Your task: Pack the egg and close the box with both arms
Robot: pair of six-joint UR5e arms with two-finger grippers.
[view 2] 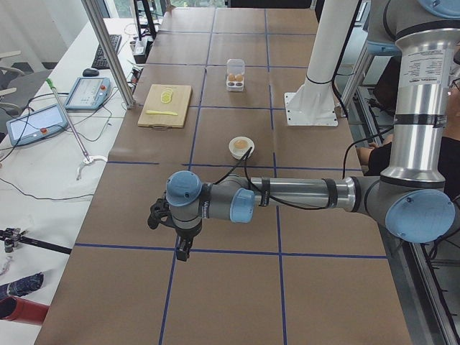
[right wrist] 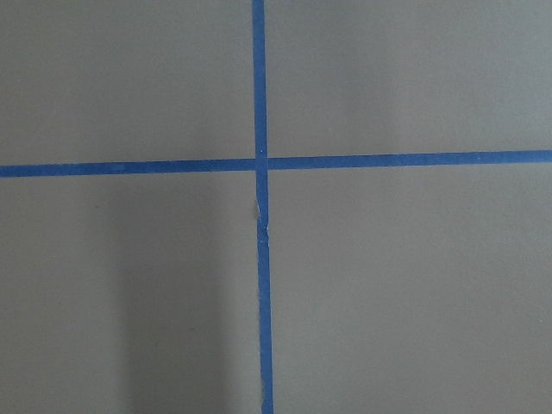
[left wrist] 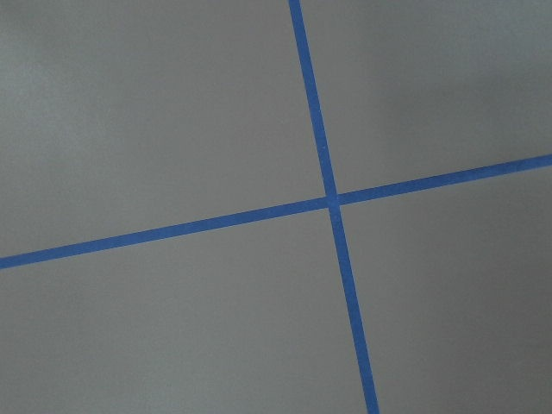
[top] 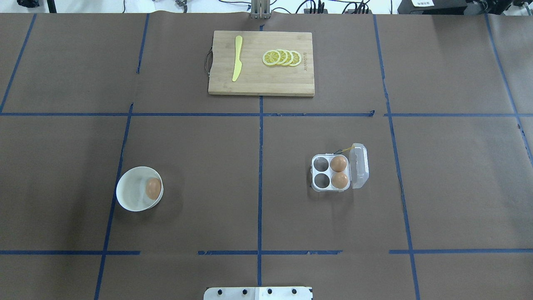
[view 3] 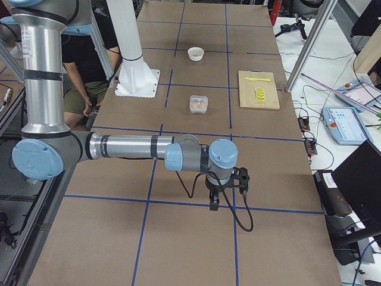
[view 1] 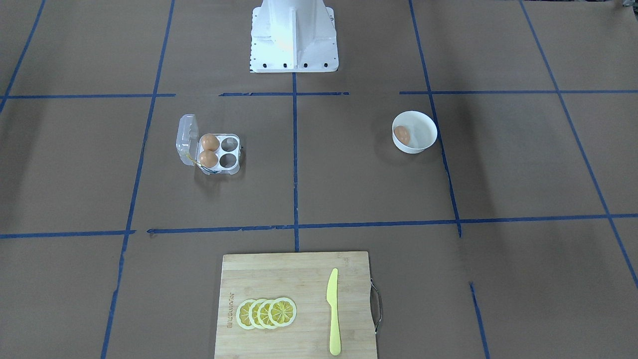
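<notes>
One orange-brown egg lies in a white bowl on the robot's left side; it also shows in the overhead view. The clear egg carton sits on the right side with its lid open. Two eggs fill the cells next to the lid; the other two cells are empty. My left gripper hangs over the table's left end, far from the bowl. My right gripper hangs over the right end, far from the carton. I cannot tell whether either is open or shut.
A wooden cutting board lies at the far middle edge with a yellow knife and several lemon slices. The white base pedestal stands at the robot's side. Both wrist views show only brown paper and blue tape lines.
</notes>
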